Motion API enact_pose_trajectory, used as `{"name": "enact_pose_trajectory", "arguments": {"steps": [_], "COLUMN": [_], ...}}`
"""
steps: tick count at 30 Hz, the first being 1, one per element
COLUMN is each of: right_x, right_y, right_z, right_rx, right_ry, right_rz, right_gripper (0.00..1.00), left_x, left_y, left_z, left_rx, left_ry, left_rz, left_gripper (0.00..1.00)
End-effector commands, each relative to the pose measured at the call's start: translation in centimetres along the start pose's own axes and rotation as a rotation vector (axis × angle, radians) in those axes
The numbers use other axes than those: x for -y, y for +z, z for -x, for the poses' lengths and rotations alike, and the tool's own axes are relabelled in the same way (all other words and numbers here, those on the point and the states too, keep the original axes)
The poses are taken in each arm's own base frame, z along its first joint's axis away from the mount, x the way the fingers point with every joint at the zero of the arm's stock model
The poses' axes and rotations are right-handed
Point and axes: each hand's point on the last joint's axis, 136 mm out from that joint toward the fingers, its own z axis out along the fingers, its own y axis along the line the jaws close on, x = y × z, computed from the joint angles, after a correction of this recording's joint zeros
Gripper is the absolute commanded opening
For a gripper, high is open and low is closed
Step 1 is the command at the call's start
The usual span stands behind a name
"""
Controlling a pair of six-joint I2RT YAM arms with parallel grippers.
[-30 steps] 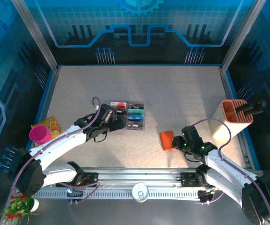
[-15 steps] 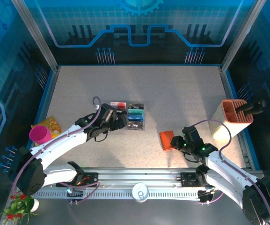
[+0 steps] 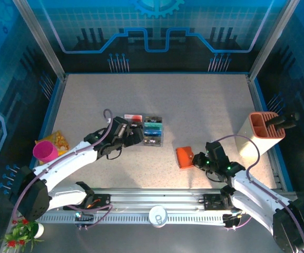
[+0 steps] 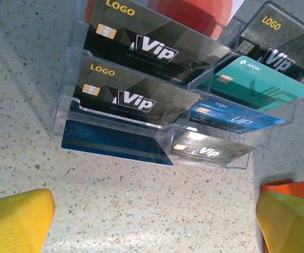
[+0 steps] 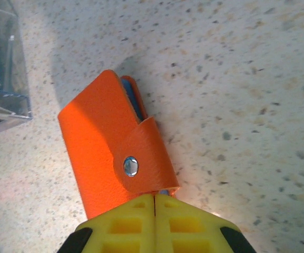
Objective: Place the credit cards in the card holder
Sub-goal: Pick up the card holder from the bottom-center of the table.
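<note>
Card holder (image 3: 183, 156) now lies slightly further left in the lower middle of the top view than a second ago, and it is still snapped closed. Right gripper (image 5: 155, 208) has clamped fully shut on its near edge, just below the snap tab (image 5: 131, 165), so it appears held and dragged. Left gripper (image 4: 152, 224) stays wide open and empty, poised before the credit cards (image 4: 141, 100) standing in the clear tray (image 4: 62, 103). No card is loaded yet, and the holder probably has to be opened first.
</note>
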Motion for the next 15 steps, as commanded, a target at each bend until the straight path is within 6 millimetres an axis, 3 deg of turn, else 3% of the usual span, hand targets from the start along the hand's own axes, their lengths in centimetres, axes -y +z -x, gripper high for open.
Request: {"name": "enact_pose_trajectory", "arguments": {"steps": [1, 7, 15], "right_x": [-3.4, -8.8, -15.3], "right_y": [-0.7, -2.6, -5.0], "right_z": [0.5, 1.3, 1.1], "right_rx": [-0.011, -0.008, 0.006], "right_ry": [-0.013, -0.046, -0.097], "right_rz": [0.134, 0.297, 0.479], "right_gripper": [0.00, 0.00, 0.00], "left_x": [0.7, 4.3, 7.3], "left_y": [-1.0, -2.9, -4.5], "left_z": [0.2, 0.1, 0.2], "left_rx": [0.022, -0.001, -0.039], "left_ry": [-0.074, -0.048, -0.091], "left_rz": [-0.058, -0.267, -0.408], "left_gripper": [0.99, 0.99, 0.99]}}
